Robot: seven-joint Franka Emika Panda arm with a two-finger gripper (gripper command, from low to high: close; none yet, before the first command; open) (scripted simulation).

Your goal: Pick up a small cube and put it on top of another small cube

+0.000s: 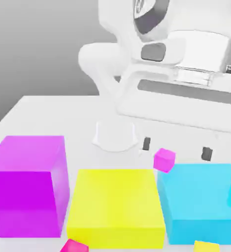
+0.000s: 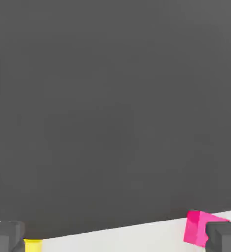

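Yellow small cube [image 1: 206,246] ungrasped, well apart from spread-open, empty gripper [image 1: 176,149] hanging near another small cube [image 1: 164,160]; approach step, next likely needing travel past cyan block [image 1: 201,202], then descent.

The white robot arm [image 1: 151,59] looks like smooth, faintly glossy plastic with grey insets. Below the claw [image 1: 176,148], the big magenta block [image 1: 26,184], big yellow block [image 1: 116,206] and big cyan block [image 1: 201,202] appear matt and smooth-faced; the white table [image 1: 48,115] is plain matt.
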